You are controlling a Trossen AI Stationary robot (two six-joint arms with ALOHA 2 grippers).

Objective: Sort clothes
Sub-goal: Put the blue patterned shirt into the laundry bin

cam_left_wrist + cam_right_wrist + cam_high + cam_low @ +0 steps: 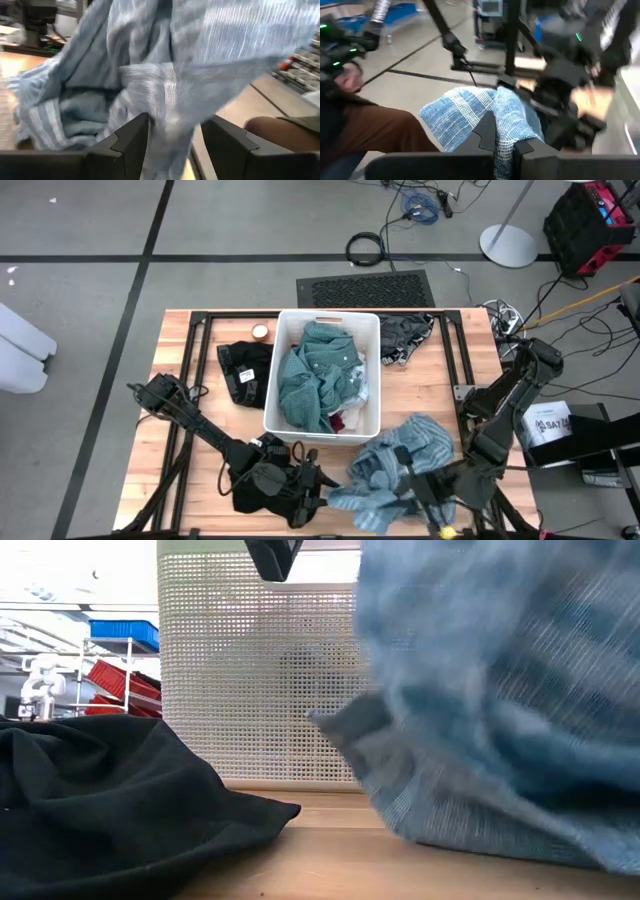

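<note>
Pinching a fold of the light blue striped garment [400, 465], the right gripper [504, 146] sat pressed together near the wooden table's [195, 355] front edge. Just beside it, the left gripper [172, 145] stood spread, the same cloth hanging between its fingers [131, 140]. Behind both sat the white bin [290, 340], full of teal clothes [315, 375]. Grey floor [80, 280] surrounded the table.

A white bin [372, 380] sits in the middle of a wooden table [185, 345]. A small roll of tape [260, 332] lies on the table just beside the bin. On the floor behind the table are a black mat [365, 288] and a red box [600, 210].
</note>
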